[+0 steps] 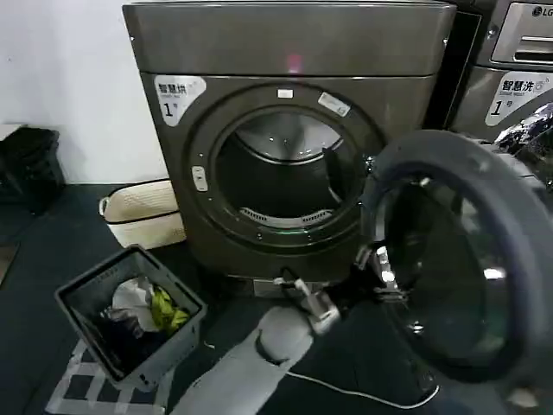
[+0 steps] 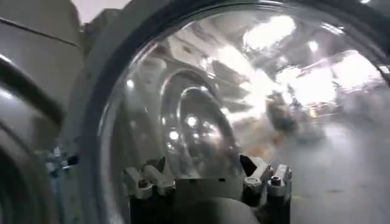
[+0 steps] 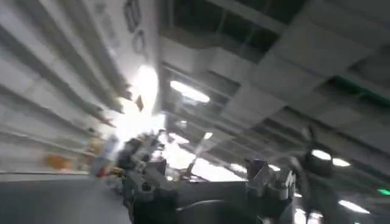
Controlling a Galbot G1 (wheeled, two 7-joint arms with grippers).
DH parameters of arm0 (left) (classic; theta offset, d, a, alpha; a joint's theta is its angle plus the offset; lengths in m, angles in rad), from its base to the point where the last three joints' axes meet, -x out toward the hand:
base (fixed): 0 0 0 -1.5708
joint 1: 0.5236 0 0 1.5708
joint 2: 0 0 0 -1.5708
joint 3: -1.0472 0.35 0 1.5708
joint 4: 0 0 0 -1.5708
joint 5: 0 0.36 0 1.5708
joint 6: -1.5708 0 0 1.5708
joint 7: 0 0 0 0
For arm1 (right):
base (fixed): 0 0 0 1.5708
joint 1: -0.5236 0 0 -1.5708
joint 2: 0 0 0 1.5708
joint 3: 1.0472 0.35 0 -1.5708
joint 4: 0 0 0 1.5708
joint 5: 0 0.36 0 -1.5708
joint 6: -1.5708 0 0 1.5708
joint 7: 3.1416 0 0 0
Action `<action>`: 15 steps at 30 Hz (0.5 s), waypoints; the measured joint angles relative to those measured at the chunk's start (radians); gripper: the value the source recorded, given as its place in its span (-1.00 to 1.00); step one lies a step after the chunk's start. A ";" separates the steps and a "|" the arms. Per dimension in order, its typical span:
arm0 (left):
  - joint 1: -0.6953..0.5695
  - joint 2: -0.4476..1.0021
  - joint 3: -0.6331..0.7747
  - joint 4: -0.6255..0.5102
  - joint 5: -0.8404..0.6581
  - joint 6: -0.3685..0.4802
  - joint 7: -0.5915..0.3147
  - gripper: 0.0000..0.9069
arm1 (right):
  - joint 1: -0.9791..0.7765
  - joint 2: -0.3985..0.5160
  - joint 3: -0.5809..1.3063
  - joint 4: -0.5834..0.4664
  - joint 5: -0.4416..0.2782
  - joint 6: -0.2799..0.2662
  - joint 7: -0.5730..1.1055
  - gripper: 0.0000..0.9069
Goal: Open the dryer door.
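Observation:
The dryer door (image 1: 510, 199) stands swung wide to the right of the dark-grey dryer (image 1: 285, 52), its grey inner face and dark glass bowl turned toward me. The round drum mouth (image 1: 276, 173) is uncovered. My left arm reaches up from the bottom centre, and my left gripper (image 1: 377, 266) sits at the door's near inner rim. In the left wrist view the left gripper (image 2: 204, 176) is open, its fingers spread just in front of the door's glass bowl (image 2: 201, 115). My right gripper (image 3: 204, 176) points at the ceiling, open and empty.
A grey basket (image 1: 73, 298) with clothes stands on the floor at front left, on a checked mat (image 1: 78, 389). A cream basket (image 1: 143, 212) sits beside the dryer's left foot. A second machine (image 1: 510, 69) stands at the right, behind the door.

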 joint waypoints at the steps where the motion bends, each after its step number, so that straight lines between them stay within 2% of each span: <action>1: -0.011 -0.010 0.008 0.015 0.001 0.000 0.000 1.00 | -0.003 -0.001 0.009 -0.010 0.000 0.009 0.002 1.00; 5: -0.052 -0.049 0.032 0.067 0.002 -0.001 0.000 1.00 | -0.018 -0.003 0.044 -0.045 0.003 0.037 0.007 1.00; 15: -0.125 -0.141 0.042 0.196 0.008 -0.007 0.002 1.00 | -0.038 -0.004 0.094 -0.071 0.004 0.043 0.003 1.00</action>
